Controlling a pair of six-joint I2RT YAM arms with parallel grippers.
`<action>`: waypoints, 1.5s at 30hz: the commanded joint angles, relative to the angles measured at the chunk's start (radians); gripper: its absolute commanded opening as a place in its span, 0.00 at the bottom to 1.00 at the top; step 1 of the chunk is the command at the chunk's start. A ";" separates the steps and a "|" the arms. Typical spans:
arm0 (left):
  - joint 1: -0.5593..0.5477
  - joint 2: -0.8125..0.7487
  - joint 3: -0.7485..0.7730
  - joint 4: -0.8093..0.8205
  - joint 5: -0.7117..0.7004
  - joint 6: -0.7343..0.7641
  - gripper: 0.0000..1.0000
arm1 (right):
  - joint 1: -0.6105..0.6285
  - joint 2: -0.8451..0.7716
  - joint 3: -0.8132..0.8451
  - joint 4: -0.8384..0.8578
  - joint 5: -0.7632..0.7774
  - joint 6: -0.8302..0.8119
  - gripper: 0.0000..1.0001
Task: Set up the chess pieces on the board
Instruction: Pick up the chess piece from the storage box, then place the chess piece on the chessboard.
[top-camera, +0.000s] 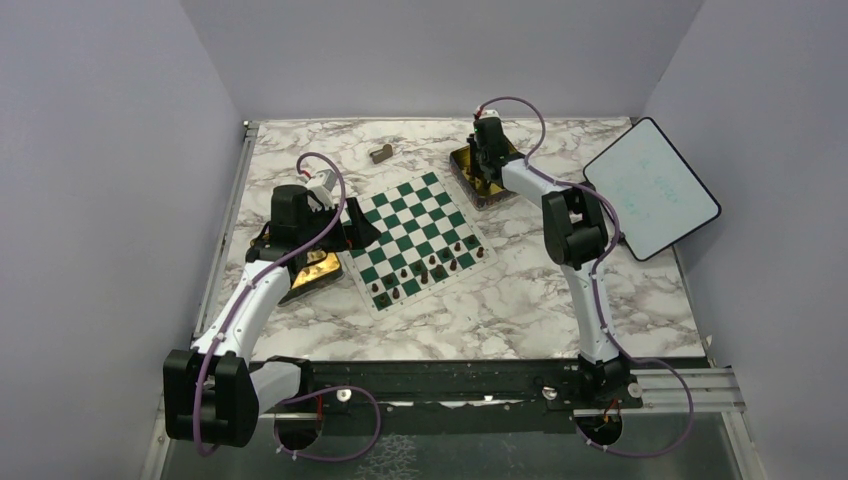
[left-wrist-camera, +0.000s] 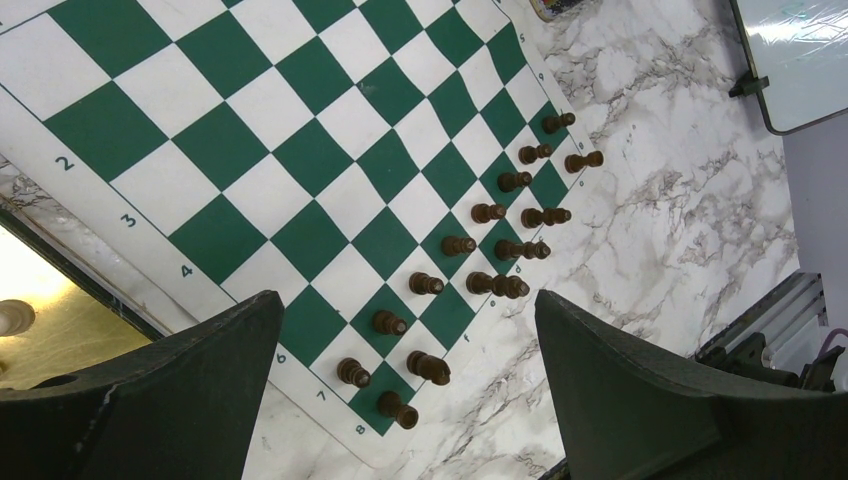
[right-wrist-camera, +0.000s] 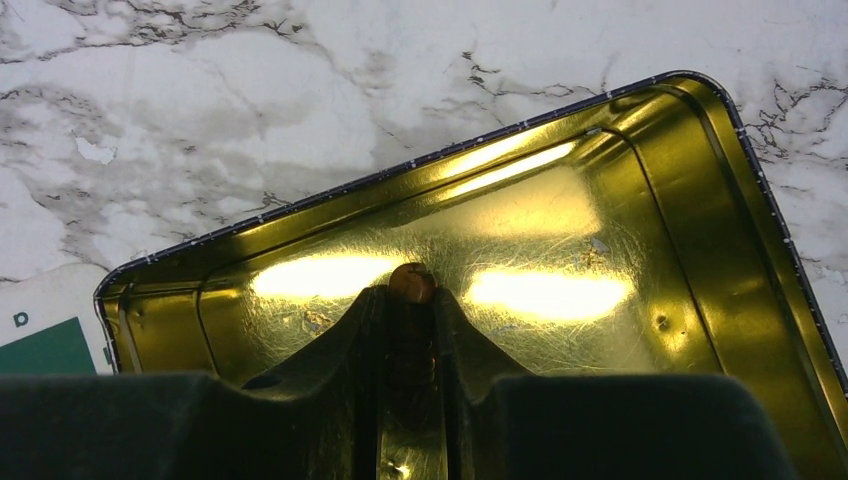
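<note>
Over the gold tin (right-wrist-camera: 620, 230), right claw (right-wrist-camera: 410, 310) seemingly pinches a chess piece (right-wrist-camera: 412, 283).

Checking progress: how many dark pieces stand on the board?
14: eight chess pieces in the row marked 7, six in the edge row marked 8. None looks hidden. Another is in the right gripper, over a tin.

Overhead view: even, soft light from above, faint shadows, slight grain. Right wrist view: two hard glare streaks across the gold tin (right-wrist-camera: 680, 250); right fingers (right-wrist-camera: 470, 345) dark and blurred. Left wrist view: the board (left-wrist-camera: 300, 150) sharp, left fingers (left-wrist-camera: 170, 400) in silhouette, left edge burnt out to yellow.
</note>
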 joint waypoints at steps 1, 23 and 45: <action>-0.005 -0.009 -0.004 -0.004 0.022 0.013 0.96 | -0.009 -0.002 0.011 -0.009 0.031 -0.029 0.18; -0.005 -0.005 -0.006 -0.005 -0.006 0.015 0.96 | -0.045 -0.198 -0.089 0.017 -0.068 -0.119 0.15; -0.009 0.086 0.205 0.076 0.231 -0.203 0.82 | 0.060 -0.878 -0.839 0.427 -0.835 -0.339 0.16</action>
